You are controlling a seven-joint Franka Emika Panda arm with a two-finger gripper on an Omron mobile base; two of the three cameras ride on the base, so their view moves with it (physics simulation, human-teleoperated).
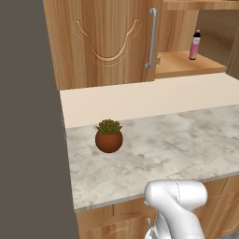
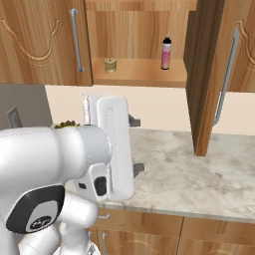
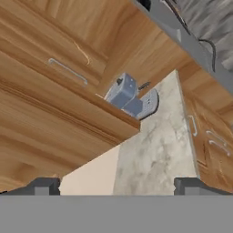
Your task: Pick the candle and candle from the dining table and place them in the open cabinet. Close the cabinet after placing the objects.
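tool (image 3: 116, 185) wide open, holding nothing — stubby candle (image 2: 110, 65) on the cabinet (image 2: 144, 73) shelf.

The cabinet (image 1: 107, 42) is light-brown wood with a visible grain and a smooth, faintly satin finish; carved curved lines run across its door, and its bar handle (image 1: 152, 37) looks like polished silver metal. Below the cabinet, the dining table (image 1: 163, 149) has a marbled beige-grey stone top, smooth and matt. Inside the cabinet, the pink bottle (image 2: 166, 53) looks like glossy plastic.
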